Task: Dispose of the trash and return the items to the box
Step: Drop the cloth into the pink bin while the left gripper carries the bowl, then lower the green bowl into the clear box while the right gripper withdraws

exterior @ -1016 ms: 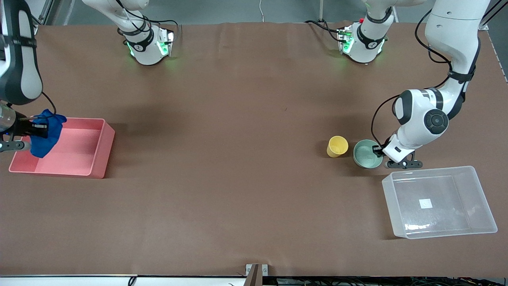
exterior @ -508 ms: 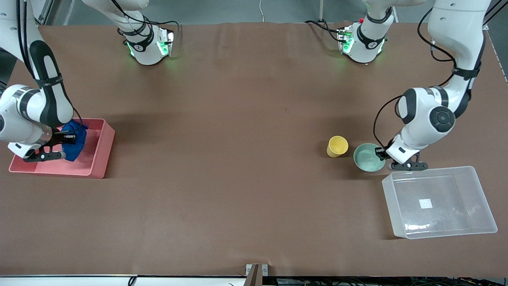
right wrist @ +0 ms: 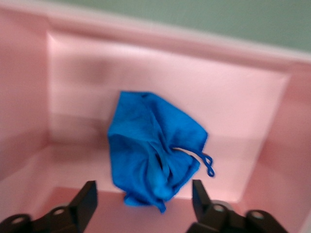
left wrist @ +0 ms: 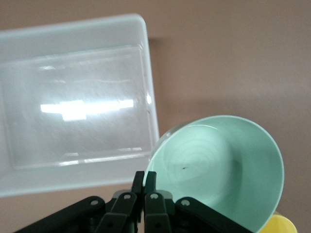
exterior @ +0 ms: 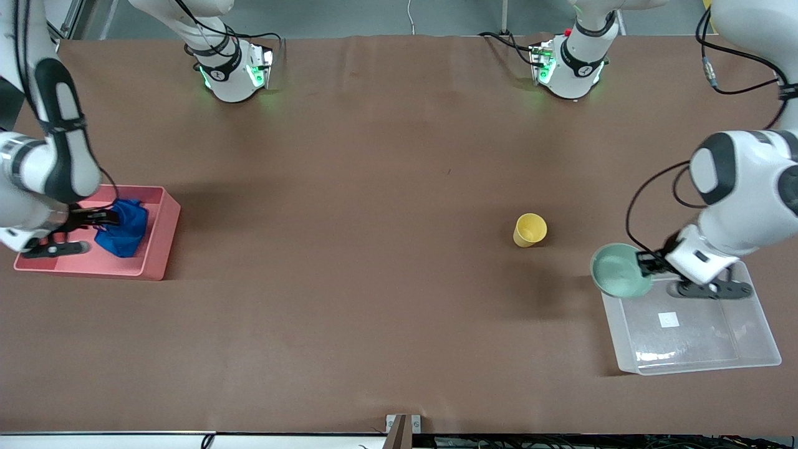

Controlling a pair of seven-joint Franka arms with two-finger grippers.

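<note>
2 steps are in hand at once. The left gripper point(exterior: 647, 264) is carrying the mint-green bowl point(exterior: 620, 270) over the edge of the clear box point(exterior: 757, 340), at the corner closest to the yellow cup point(exterior: 530, 229). Its jaws are pinched nearly together on the bowl's rim, 1 finger inside and 1 outside, and the bowl hangs tilted out ahead of them. In the left wrist view the box floor lies just past the jaws, to one side of the bowl. By my reading, the next move calls for bringing the bowl fully over the box floor, lowering it, then parting the jaws.

The right gripper point(exterior: 80, 232) hangs over the pink bin point(exterior: 161, 249) with its jaws spread wide and holding nothing. The blue trash point(exterior: 123, 226) lies crumpled on the bin floor, just ahead of the jaws. That part looks finished. The cup stands on the counter, well apart from both sets of jaws.
</note>
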